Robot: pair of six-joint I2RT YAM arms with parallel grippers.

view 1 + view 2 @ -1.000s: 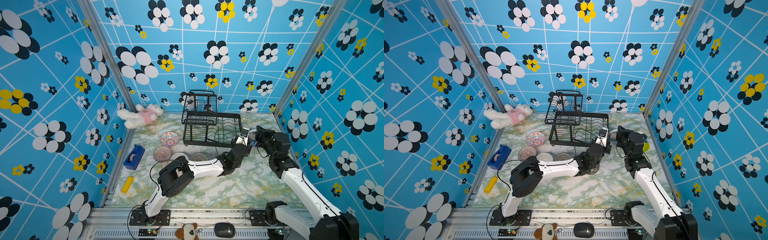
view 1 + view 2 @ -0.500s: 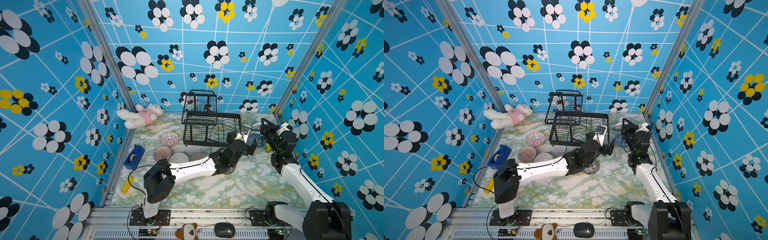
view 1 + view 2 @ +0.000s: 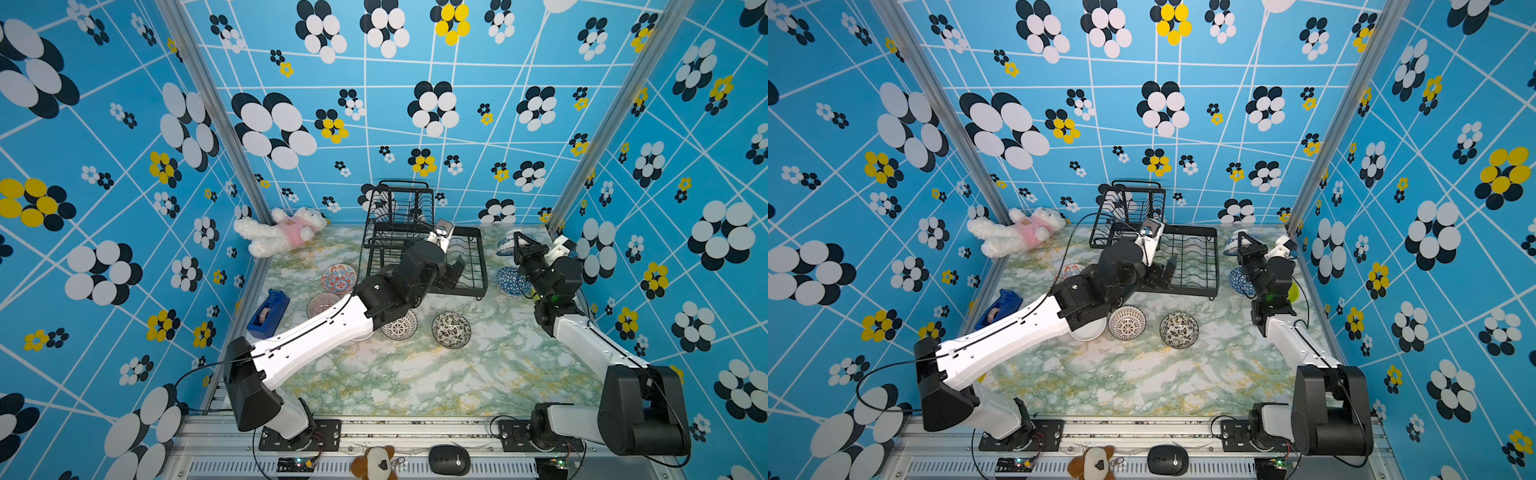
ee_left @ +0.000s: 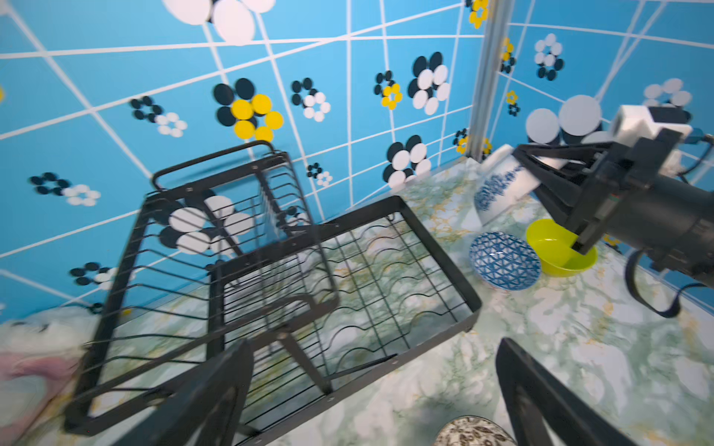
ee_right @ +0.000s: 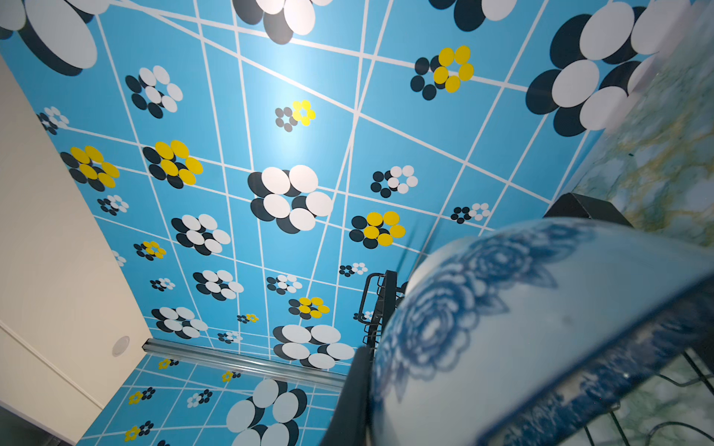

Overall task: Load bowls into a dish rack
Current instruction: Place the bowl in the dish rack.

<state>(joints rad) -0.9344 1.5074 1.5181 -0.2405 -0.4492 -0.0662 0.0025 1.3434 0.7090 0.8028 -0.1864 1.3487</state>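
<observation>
done: 0 bowls in rack (image 3: 481, 262). Lower tray + upper basket both look bare in L wrist view.
left: all 8 by my count. 7 sit on table (image 3: 415, 374), 1 is in a grip.
far L: plush (image 3: 282, 230) + tape disp. (image 3: 268, 313), not task items.
L of rack: floral bowl (image 3: 338, 277) + purple bowl (image 3: 322, 303), upright, near each other. White bowl (image 3: 1088, 330) is half hidden under L arm.
L gripper (image 3: 453, 269): fingers spread wide, holds nothing, hovers by rack's near edge.
front of rack: lattice bowl (image 3: 400, 326) + black bowl (image 3: 451, 329), upright, side by side, not touching.
R of rack: blue-flower bowl (image 3: 508, 246), tilted, looks clear of table, just beside rack's R wall, apart from it.
R gripper (image 3: 516, 243): pinches blue-flower bowl at its rim.
far R: tri bowl (image 3: 510, 280) + lime bowl (image 4: 556, 255) by R arm, upright. Touching or just beside, can't tell.
step (my read): 1st bowl is on its way in. R arm has to swing it L over the tray and stand it in a slot.
after that (my read): 7 picks to go. L arm is free and black bowl is nearest it.
text: none legible.
plush: small badge on pink shirt, too small to read.
mouse (image 3: 449, 459): tiny logo at front rail, unreadable.
bowls + tape disp.: patterns only, no brand or label seen.
</observation>
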